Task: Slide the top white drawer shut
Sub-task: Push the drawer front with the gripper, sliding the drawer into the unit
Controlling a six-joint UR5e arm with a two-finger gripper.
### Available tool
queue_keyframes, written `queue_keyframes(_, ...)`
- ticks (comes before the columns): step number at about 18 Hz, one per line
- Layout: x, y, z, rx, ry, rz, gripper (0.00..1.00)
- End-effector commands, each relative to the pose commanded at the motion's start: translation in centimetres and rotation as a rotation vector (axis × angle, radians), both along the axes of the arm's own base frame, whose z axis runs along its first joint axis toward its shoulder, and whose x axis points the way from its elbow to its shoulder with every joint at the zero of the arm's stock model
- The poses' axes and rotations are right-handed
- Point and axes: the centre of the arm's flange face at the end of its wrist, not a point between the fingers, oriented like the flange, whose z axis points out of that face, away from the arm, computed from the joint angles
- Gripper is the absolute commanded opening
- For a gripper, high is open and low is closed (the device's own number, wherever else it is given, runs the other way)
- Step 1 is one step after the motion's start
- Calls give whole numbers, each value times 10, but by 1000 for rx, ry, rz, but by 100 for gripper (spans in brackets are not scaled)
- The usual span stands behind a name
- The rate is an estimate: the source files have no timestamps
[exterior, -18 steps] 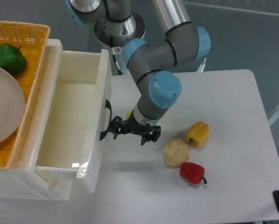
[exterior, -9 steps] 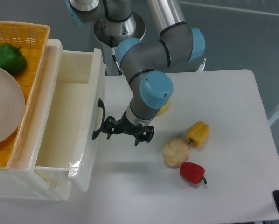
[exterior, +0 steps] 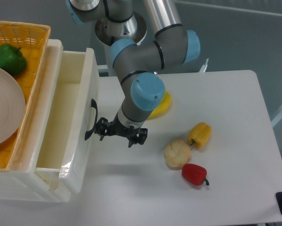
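Since a second ago the top white drawer (exterior: 79, 117) has been sliding further into its cabinet, and my gripper (exterior: 113, 133) has been travelling with it toward the left; my elbow has shifted too, uncovering a yellow object (exterior: 161, 104) on the table (exterior: 235, 117) that was hidden before. I am now pressing against the drawer front, with my fingertips sitting just beside the curved black handle (exterior: 90, 119); whether they are touching the handle or the white panel next to it, I cannot tell. My fingers are standing apart, gripping nothing. The drawer is still hanging partly out, its tub showing as a narrow open strip between the front panel and the cabinet edge. To the left of the drawer, on the cabinet top, an orange woven basket (exterior: 32, 35) is holding a green pepper (exterior: 8, 58) and a pale plate (exterior: 4, 110). To the right of the drawer, well apart from it, a yellow pepper (exterior: 200, 134), a pale round item (exterior: 178, 153) and a red pepper (exterior: 194, 174) are lying close together on the table.
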Motion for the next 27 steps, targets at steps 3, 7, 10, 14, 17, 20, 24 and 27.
queue_keyframes(3,6,3,1,0,0,-6,100)
queue_keyframes(7,10,6,2,-2,-1,-4,100)
queue_keyframes(10,14,8,2,-3,-1,-4,100)
queue_keyframes(14,16,9,2,-2,-2,-7,100)
queue_keyframes(17,21,12,1,-6,-3,-9,100)
queue_keyframes(20,21,12,3,-3,-2,-8,100)
queue_keyframes(24,25,15,3,1,-10,-9,100)
queue_keyframes(27,27,16,3,4,-15,-3,100)
